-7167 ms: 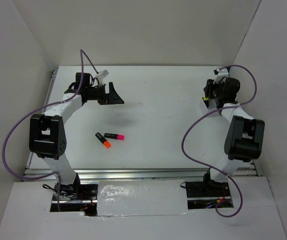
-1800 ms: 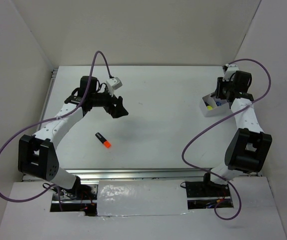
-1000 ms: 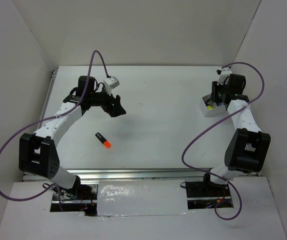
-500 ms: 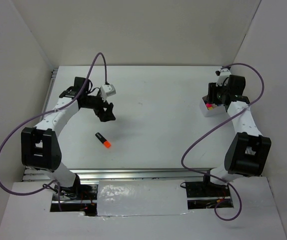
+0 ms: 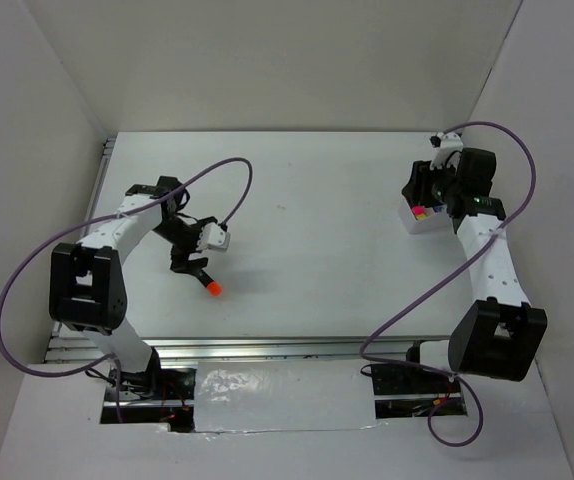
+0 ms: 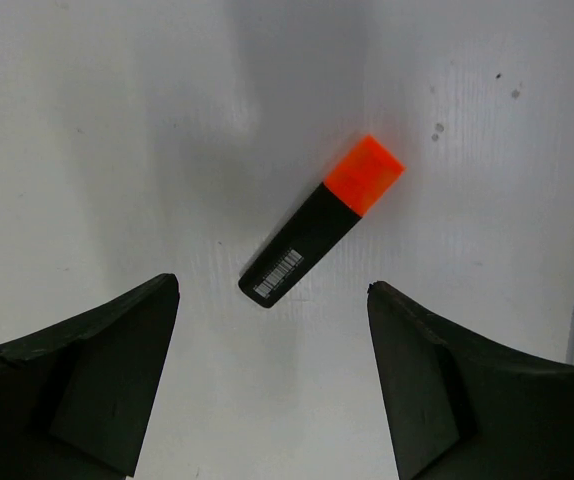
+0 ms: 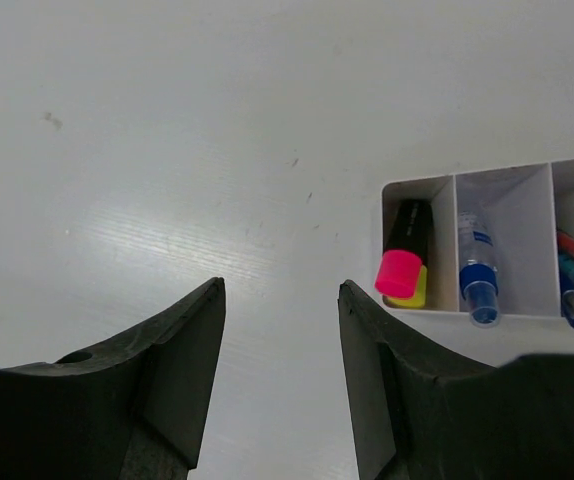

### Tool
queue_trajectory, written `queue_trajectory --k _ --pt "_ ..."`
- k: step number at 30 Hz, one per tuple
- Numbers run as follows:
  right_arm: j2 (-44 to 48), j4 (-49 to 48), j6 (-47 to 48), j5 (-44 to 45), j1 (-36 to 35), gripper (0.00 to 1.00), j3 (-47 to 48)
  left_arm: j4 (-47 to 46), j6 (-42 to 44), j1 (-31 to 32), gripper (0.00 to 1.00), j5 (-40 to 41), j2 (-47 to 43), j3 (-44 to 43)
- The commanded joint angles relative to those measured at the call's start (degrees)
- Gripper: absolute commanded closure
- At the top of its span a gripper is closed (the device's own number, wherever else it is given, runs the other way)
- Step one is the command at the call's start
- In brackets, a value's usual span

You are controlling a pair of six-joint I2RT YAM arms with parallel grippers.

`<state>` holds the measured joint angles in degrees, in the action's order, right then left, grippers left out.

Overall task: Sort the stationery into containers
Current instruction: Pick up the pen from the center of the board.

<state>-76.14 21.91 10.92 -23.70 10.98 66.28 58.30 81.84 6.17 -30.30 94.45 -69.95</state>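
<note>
A white table (image 5: pixel 317 220) is shown; one orange-ended highlighter (image 6: pixel 320 222) (black body, barcode label) is laid flat near its left side; a divided box (image 5: pixel 415 223) is set far right, well apart.

Illumination: bright, diffuse, from above; white walls and table (image 5: pixel 317 220) bounce light evenly.
Top view: sharp throughout; shadows faint; soft grey smudge beside left gripper (image 5: pixel 191 266).
Left wrist view: broad soft shadow across upper centre; orange highlighter (image 6: pixel 322 220) in crisp focus, colour saturated; left fingers (image 6: pixel 87 390) near-black, underexposed, edges slightly soft.
Right wrist view: streaky sheen on table left of centre; white box (image 7: pixel 419 182) bright, dividers distinct; right fingers (image 7: pixel 157 390) dark.
</note>
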Motion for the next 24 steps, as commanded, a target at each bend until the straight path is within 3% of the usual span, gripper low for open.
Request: queue_trajectory --k 1,9,16,24 --pt "2.31 2.69 -1.07 -2.40 -0.61 0.44 -0.98 1.11 9.64 -0.11 0.12 3.14 2.39 -0.53" --pt "3.98 3.31 -1.16 -2.58 -0.52 0.44 -2.12 0.41 15.97 0.33 0.12 4.20 5.57 -0.19" --pt "4.24 4.37 -2.30 -4.07 -0.61 0.44 -1.51 -2.75 15.72 2.70 0.15 5.25 6.70 2.71" --pt "5.91 5.24 -3.53 -5.83 -0.96 0.43 -2.03 -8.81 13.78 3.49 0.30 6.57 7.85 7.81"
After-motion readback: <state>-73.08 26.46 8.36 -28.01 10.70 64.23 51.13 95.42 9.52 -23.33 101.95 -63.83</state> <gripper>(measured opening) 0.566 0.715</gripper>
